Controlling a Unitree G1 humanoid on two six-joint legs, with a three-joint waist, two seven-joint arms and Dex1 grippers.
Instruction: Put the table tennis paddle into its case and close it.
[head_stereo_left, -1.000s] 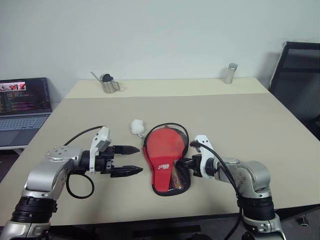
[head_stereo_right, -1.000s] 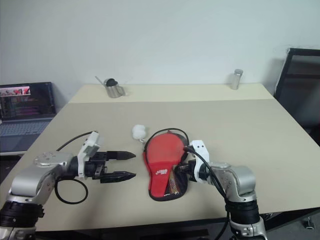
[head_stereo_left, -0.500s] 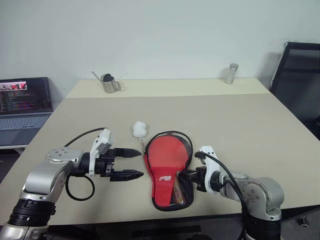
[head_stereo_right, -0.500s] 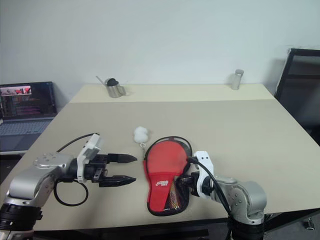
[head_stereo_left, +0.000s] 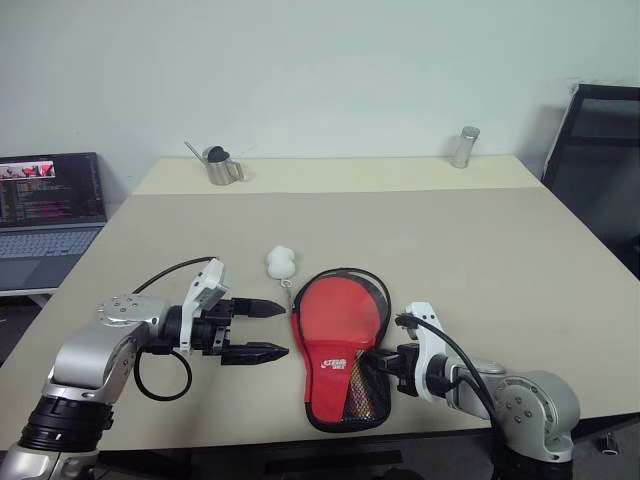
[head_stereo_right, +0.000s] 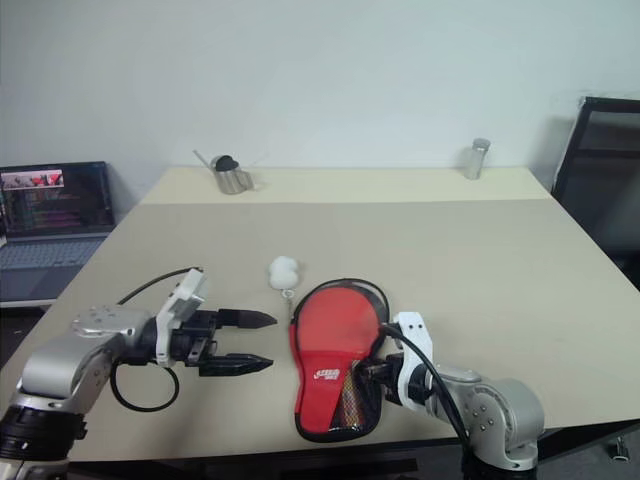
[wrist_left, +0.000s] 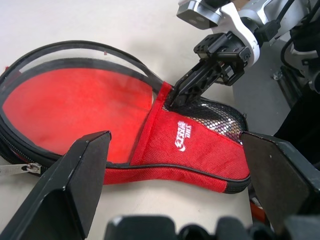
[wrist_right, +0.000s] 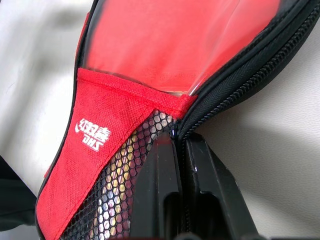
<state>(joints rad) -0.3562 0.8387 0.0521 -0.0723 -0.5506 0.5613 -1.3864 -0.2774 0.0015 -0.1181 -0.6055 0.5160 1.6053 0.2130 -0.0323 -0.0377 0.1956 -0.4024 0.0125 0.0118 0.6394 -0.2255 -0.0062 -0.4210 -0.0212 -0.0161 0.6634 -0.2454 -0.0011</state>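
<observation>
The case (head_stereo_left: 332, 372) lies flat near the table's front edge, red side with white logo and black mesh pocket facing up. The paddle's red face (head_stereo_left: 340, 308) shows inside the round end under a clear cover, and something light shows behind the mesh. My right gripper (head_stereo_left: 372, 358) is shut on the case's black zipper edge (wrist_right: 235, 82), where the mesh pocket begins on the right side. My left gripper (head_stereo_left: 285, 329) hovers open just left of the case, pointing at it with nothing between its fingers (wrist_left: 75, 185).
A small white ball (head_stereo_left: 281, 262) lies just behind the case, joined to it by a short chain. A metal jug (head_stereo_left: 218, 167) and a shaker (head_stereo_left: 461, 146) stand at the far edge. A laptop (head_stereo_left: 50, 215) sits left of the table, a black chair (head_stereo_left: 600, 160) to the right.
My right gripper has drawn back toward the table's front edge along the case's right side. The case and ball have slid slightly nearer with it. The left gripper has stayed put.
</observation>
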